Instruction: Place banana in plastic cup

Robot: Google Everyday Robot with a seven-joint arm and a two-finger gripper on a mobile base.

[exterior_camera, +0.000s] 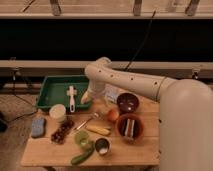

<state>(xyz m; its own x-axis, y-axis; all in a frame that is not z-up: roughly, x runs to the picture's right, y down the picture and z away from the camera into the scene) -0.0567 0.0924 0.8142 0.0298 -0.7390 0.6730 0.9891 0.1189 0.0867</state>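
In the camera view, I see the wooden table (pixel 47 152) with many small things on it. The white arm (pixel 130 82) comes in from the right side, bends high above the back of the table and goes down to the left. The gripper (pixel 86 98) hangs at the back of the table, just beside the right edge of the green tray (pixel 50 86). Its pincer is released and I see nothing between the fingers.

The banana (pixel 98 130) lies flat on the table, near the middle, well apart from the gripper and toward the front. The plastic cup (pixel 83 139) stands upright just in front of the banana's left end. It is very close to it, but I cannot tell if they touch.

Right of the plastic cup stands a small metal cup (pixel 102 146), and in front of both lies a dark green cucumber (pixel 81 158). Behind the banana there is a metal spoon (pixel 86 121), and to the right of it an orange fruit (pixel 113 115). A dark bowl (pixel 127 103) is behind the orange fruit, and a brown bowl (pixel 131 128) stands right of the banana.

On the left side I see a white container (pixel 57 112), a blue sponge (pixel 38 126) and a dark red bunch of grapes (pixel 62 131). Inside the tray lies a white brush (pixel 71 97).
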